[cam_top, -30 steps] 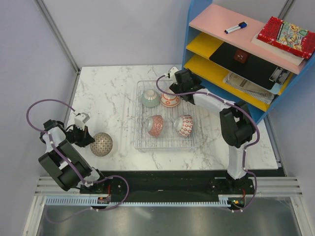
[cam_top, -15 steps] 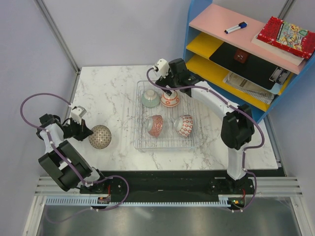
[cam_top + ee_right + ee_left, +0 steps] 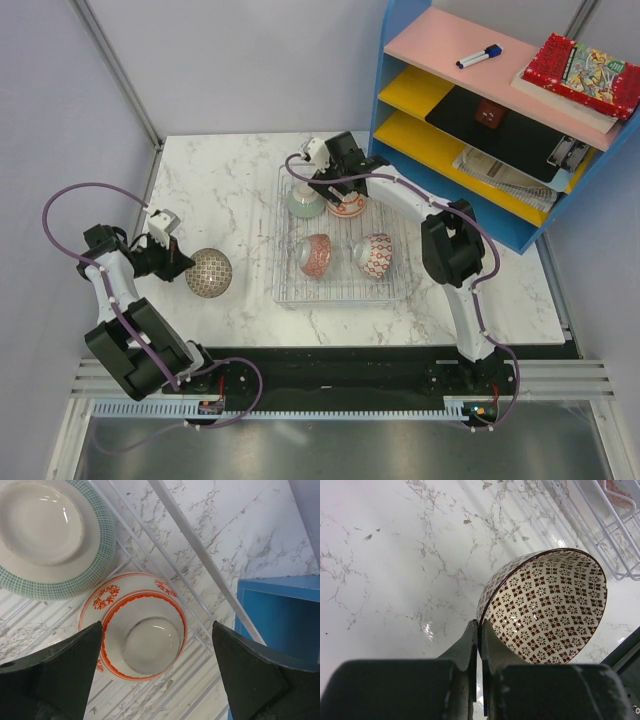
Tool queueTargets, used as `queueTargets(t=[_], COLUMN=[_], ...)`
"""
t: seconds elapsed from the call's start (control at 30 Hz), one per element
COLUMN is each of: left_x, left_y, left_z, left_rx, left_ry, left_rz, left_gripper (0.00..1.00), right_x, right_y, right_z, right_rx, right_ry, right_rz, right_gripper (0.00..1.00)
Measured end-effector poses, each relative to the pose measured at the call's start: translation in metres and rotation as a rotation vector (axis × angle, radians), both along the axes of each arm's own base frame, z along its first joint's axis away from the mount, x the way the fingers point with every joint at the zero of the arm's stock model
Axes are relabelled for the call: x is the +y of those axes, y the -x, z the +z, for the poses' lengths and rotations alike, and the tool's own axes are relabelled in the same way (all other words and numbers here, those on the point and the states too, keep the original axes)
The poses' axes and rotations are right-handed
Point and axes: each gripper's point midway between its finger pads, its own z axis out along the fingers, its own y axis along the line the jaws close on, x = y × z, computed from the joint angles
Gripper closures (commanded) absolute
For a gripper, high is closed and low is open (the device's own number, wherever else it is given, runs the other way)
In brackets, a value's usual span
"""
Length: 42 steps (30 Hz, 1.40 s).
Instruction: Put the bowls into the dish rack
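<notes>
My left gripper (image 3: 178, 258) (image 3: 480, 628) is shut on the rim of a bowl with a brown-and-white pattern (image 3: 208, 272) (image 3: 547, 612). The bowl is tilted in the air above the marble, left of the dish rack (image 3: 281, 240) (image 3: 600, 527). The wire rack holds a green-rimmed bowl (image 3: 305, 201) (image 3: 45, 525), an orange-ringed bowl (image 3: 347, 205) (image 3: 142, 630) and two red-patterned bowls (image 3: 315, 254) (image 3: 375, 255). My right gripper (image 3: 330, 178) (image 3: 157, 625) hangs open above the orange-ringed bowl, which is upside down, with a finger on either side and not touching it.
The blue shelf unit (image 3: 480, 120) (image 3: 280, 605) stands close behind the right end of the rack, with a pen, a book and other items on it. Grey walls close off the table's left and back. Bare marble (image 3: 210, 180) lies left of the rack.
My left gripper has carried the patterned bowl a little away from the near edge, tilting it. My right gripper has swung left from the rack's back right to above the back bowls.
</notes>
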Motion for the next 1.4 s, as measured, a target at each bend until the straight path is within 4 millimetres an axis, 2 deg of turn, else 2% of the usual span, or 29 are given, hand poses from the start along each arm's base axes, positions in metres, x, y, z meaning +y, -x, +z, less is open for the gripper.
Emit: queueTargets(t=[0.37, 0.5, 0.8, 1.13, 1.4], left_x=[0.000, 0.000, -0.001, -0.001, -0.002], left_y=[0.000, 0.001, 0.001, 0.001, 0.002], left_z=[0.000, 0.003, 0.007, 0.009, 0.010], left_rx=[0.001, -0.009, -0.025, -0.034, -0.037], left_ry=[0.000, -0.008, -0.021, -0.028, -0.030], left_rz=[0.000, 0.000, 0.000, 0.000, 0.000], left_gripper=[0.98, 0.98, 0.98, 0.98, 0.98], right_x=[-0.008, -0.017, -0.042, -0.054, -0.079], right_y=[-0.005, -0.005, 0.010, 0.021, 0.017], right_z=[-0.008, -0.008, -0.022, -0.022, -0.016], right_rx=[-0.100, -0.115, -0.006, 0.062, -0.009], right_ry=[0.065, 0.085, 0.103, 0.061, 0.141], right_rz=[-0.092, -0.125, -0.159, -0.206, -0.283], right_gripper=[0.03, 0.03, 0.03, 0.04, 0.04])
